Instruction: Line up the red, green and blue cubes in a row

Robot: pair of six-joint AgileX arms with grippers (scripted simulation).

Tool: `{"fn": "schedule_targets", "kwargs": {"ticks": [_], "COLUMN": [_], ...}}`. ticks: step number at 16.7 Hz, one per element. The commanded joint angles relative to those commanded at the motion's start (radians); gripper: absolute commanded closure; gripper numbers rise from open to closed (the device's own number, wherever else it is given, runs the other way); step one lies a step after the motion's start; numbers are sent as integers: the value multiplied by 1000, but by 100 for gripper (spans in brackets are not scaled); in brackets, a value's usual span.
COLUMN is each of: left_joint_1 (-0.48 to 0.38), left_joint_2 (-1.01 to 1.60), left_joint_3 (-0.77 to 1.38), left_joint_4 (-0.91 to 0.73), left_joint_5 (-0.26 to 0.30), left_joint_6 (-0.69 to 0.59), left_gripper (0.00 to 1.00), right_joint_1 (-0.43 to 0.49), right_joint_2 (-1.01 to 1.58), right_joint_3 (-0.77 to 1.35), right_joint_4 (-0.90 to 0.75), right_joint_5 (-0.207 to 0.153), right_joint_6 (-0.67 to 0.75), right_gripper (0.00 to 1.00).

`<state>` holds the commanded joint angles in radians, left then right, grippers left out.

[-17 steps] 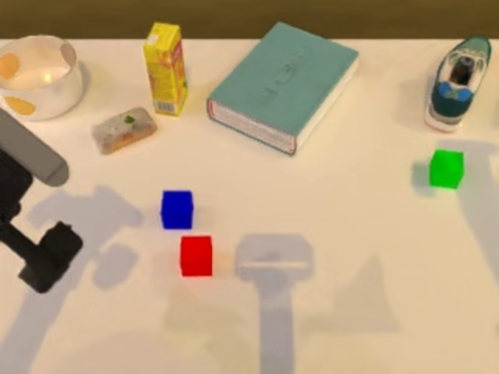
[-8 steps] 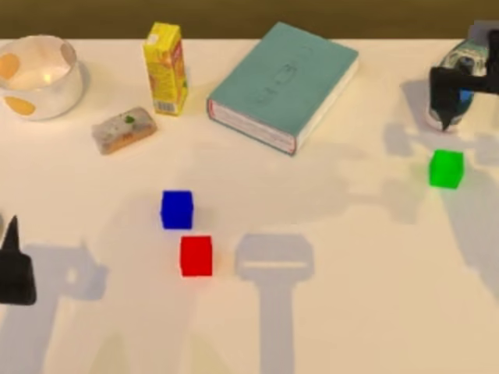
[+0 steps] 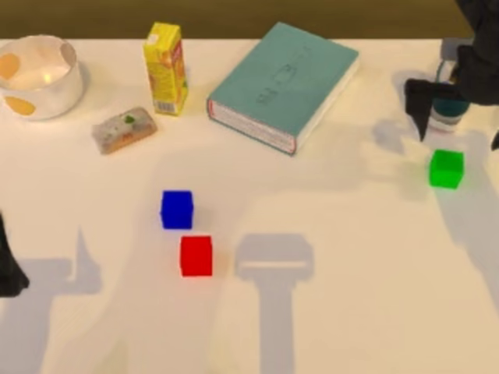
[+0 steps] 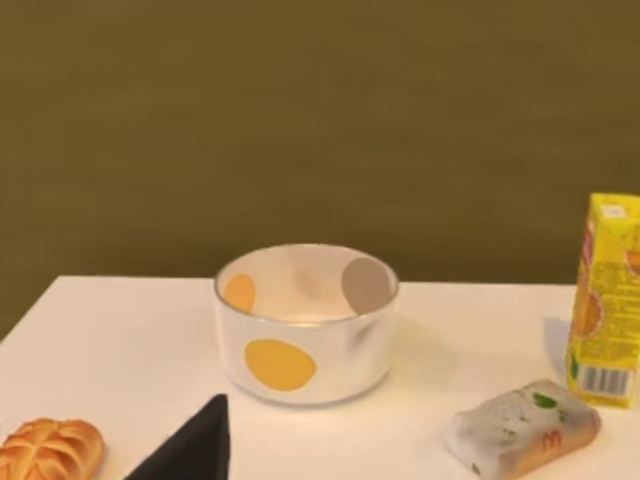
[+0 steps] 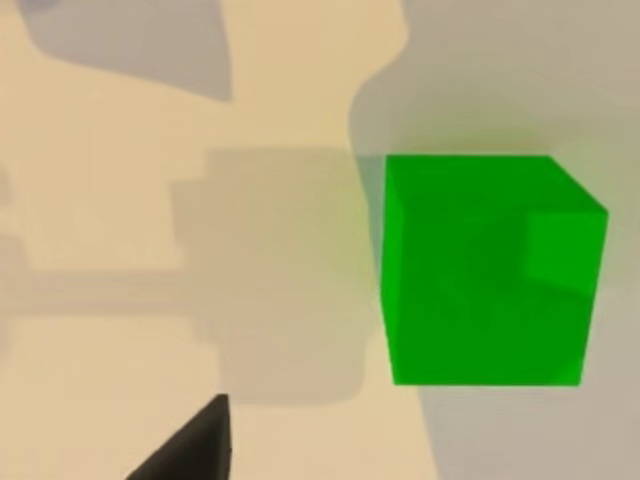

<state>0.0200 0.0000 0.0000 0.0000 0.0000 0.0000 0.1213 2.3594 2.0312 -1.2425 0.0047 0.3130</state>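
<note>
The green cube [image 3: 446,168] sits alone at the table's right side, just in front of a shoe [image 3: 450,109] that the right arm partly hides; the blue cube [image 3: 177,209] and the red cube [image 3: 196,255] sit close together left of centre, blue a bit farther back, red nearer & slightly right, corners near but apart. So two cubes are approx. grouped and the green one is well apart from them; no row yet.

The right gripper [image 3: 460,117] hangs above & just behind the green cube, one dark finger [image 3: 422,109] visible on the cube's left, the other at the pic's right edge; the fingers stand spread, nothing between them; released. In the right wrist view the green cube [image 5: 490,270] fills much of the frame w/ only a dark fingertip [image 5: 190,445] showing at the edge.

The left gripper [image 3: 8,265] sits idle at the table's left edge, mostly out of view; whether it's spread or clenched can't be told.

Handling, as judgement: the cube looks rigid, small, prob. light; flat smooth faces could slip if pinched off-centre or on a corner; not fragile. Best hold: two opposite vertical faces, pads flat & square to them, mid-height, fingers aligned w/ the cube's sides so it doesn't twist; moderate squeeze should do.
</note>
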Motion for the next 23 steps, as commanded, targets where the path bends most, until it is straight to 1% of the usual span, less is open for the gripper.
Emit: {"fn": "schedule_targets", "kwargs": {"ticks": [6,13,18,23], "left_joint_1": [0,0,0,0], "left_joint_2": [0,0,0,0], "left_joint_3": [0,0,0,0], "left_joint_4": [0,0,0,0], "left_joint_5": [0,0,0,0], "left_joint_6": [0,0,0,0], "left_gripper": [0,0,0,0], "right_joint_1": [-4,1,1,1], "right_joint_2": [3,75,81,81], "right_joint_3": [-17,-171,-181,-181], "right_joint_4": [19,249,261,261], "right_joint_5": [0,1,1,1], "right_joint_6": [-3,2,2,2], "right_gripper": [0,0,0,38]}}
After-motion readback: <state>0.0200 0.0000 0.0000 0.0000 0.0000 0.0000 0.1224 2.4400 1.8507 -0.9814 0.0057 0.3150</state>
